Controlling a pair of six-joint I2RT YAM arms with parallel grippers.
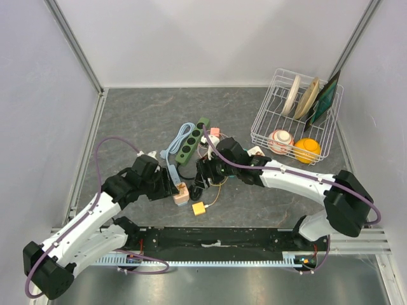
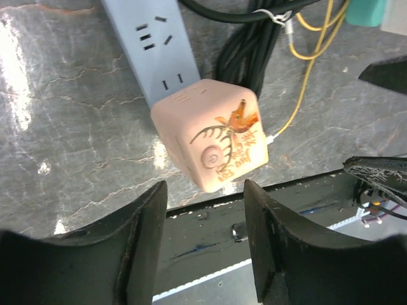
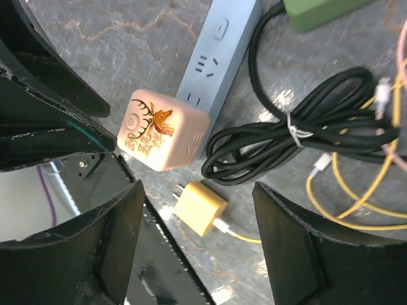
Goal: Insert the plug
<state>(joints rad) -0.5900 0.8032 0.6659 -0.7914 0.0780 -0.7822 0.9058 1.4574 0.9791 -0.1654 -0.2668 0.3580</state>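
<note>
A yellow plug [image 3: 199, 208] on a yellow cable lies on the table, prongs toward the left; it also shows in the top view [image 1: 199, 208]. A pink cube adapter [image 2: 213, 143] with a deer print sits on the near end of the blue power strip [image 2: 149, 44]. My left gripper [image 2: 205, 216] is open and empty, just short of the cube. My right gripper [image 3: 197, 235] is open and empty above the coiled black cable, not touching it. In the top view the left gripper [image 1: 166, 181] and right gripper [image 1: 202, 184] flank the cube [image 1: 181, 194].
A coiled black cable [image 3: 299, 133] lies right of the strip. A green power strip [image 1: 193, 143] lies behind, with a small pink plug [image 1: 214, 132] beside it. A wire dish rack [image 1: 264, 124] with plates and bowls stands at the back right. The table's front rail runs just below the plug.
</note>
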